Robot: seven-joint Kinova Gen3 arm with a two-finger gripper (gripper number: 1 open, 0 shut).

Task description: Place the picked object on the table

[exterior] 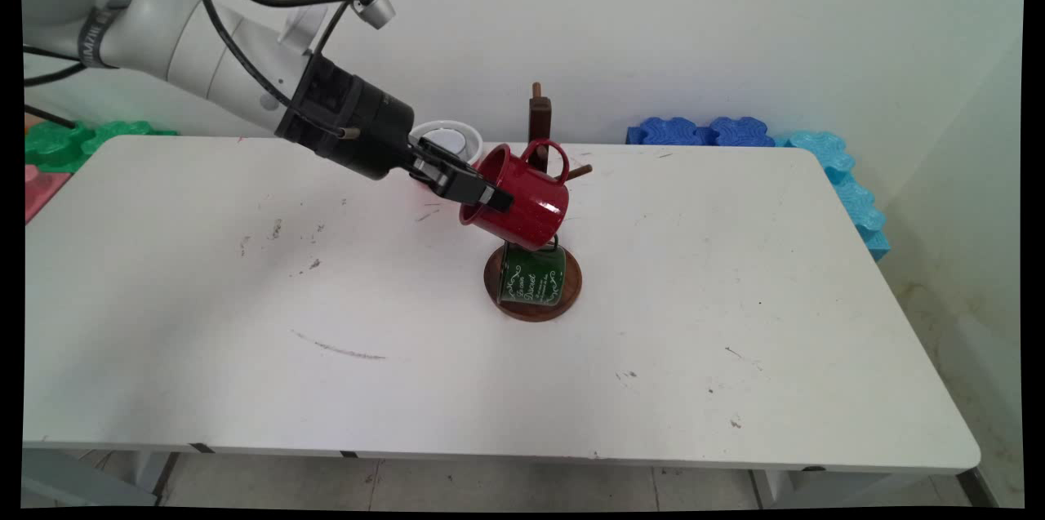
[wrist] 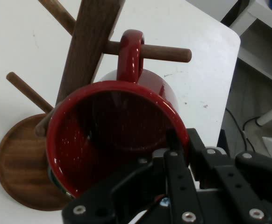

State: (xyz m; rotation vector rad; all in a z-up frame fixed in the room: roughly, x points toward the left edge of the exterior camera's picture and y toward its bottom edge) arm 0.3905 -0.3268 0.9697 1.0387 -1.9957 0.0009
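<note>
My gripper (exterior: 488, 193) (wrist: 182, 140) is shut on the rim of a red enamel mug (exterior: 522, 202) (wrist: 112, 135), one finger inside it and one outside. The mug is tilted on its side, mouth towards the hand. In the hand view its handle (wrist: 130, 51) is looped over a peg (wrist: 168, 52) of the wooden mug tree (exterior: 539, 116) (wrist: 91, 42). Under the red mug, a green mug (exterior: 532, 275) with white lettering hangs over the tree's round base (exterior: 571, 291) (wrist: 19, 172).
A white bowl (exterior: 447, 136) stands behind the gripper near the table's far edge. Blue foam tiles (exterior: 702, 131) and cyan ones (exterior: 849, 185) lie past the far right corner, and green foam tiles (exterior: 73, 140) lie at the far left.
</note>
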